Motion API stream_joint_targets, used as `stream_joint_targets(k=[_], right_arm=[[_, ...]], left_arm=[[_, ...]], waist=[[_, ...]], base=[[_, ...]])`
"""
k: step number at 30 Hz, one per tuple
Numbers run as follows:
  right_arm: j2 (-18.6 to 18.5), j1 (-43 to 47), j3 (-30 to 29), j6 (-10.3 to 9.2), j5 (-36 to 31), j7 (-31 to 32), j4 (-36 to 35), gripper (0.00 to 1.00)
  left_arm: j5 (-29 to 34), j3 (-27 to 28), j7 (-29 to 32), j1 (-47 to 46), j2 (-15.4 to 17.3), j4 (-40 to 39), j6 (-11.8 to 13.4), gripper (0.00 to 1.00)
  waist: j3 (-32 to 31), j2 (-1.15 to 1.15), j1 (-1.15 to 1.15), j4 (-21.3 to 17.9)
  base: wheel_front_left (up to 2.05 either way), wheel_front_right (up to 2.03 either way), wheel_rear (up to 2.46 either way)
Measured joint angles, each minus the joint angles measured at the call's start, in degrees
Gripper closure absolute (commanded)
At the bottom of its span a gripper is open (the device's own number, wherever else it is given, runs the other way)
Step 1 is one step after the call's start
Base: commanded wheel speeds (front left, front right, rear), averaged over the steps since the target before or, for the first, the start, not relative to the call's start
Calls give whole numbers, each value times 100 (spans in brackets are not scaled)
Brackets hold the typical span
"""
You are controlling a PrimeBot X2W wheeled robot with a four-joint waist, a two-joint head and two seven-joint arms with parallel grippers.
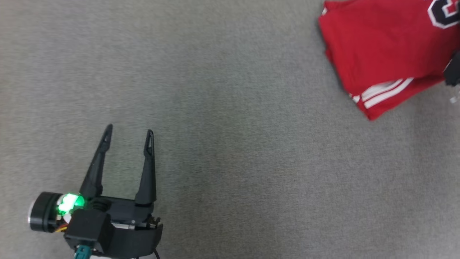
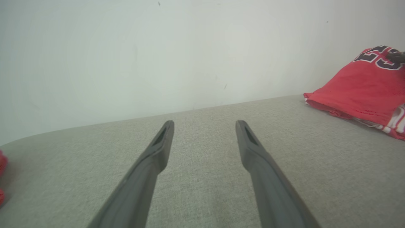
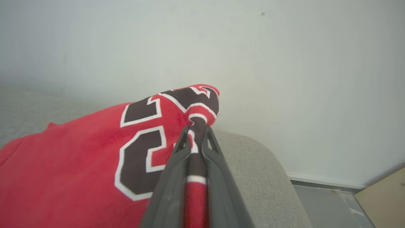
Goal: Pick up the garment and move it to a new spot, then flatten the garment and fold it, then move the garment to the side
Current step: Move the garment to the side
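Head view: L gripper [image 1: 129, 128] sat at lower left over the grey fabric surface [image 1: 230, 151], fingers spread wide w/ nothing btwn them, well apart from the garment [image 1: 381, 54]. Garment = red jersey w/ white stripes along one edge and a dark, white-edged number. It lay bunched at the upper right of that view, partly cut off by the frame edge. Left wrist view had the same jersey at far right, resting on the grey surface near a pale wall [image 2: 158, 47], number side raised. R gripper [image 3: 196, 129] in right wrist view was clamped tight on a fold of the jersey at the number print. Red & white cloth showed pinched btwn both fingers, and the pinched part stood higher than the rest of the cloth. Surface's rounded edge was just right of that grip, w/ grey floor [image 3: 322, 199] beyond it.
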Motion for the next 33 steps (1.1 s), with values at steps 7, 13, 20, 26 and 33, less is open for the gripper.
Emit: stream_joint_targets(k=[7, 13, 20, 26, 33], right_arm=[[-301, -739, 323, 0, -88, 1, 213, 100], [-539, -1187, 572, 0, -249, 0, 382, 100], [-708, -1518, 753, 0, -245, 0, 582, 100], [-704, -1724, 866, 0, -278, 0, 728, 89], [-690, -1863, 935, 0, -500, 0, 826, 0]], left_arm=[[143, 7, 0, -57, 129, -455, 49, 0], [188, 45, 0, -153, 257, -837, 152, 0], [240, 44, 0, -162, 372, -1127, 261, 0], [242, 7, 0, -162, 438, -1241, 367, 0], [237, -34, 0, -164, 502, -1246, 493, 0]], waist=[[476, 0, 0, -356], [802, 0, 0, -576], [1051, 0, 0, -673], [1181, 0, -1, -680], [1137, 0, -1, -687]], base=[[0, 0, 0], [0, 0, 0], [0, 0, 0], [0, 0, 0], [0, 0, 0]])
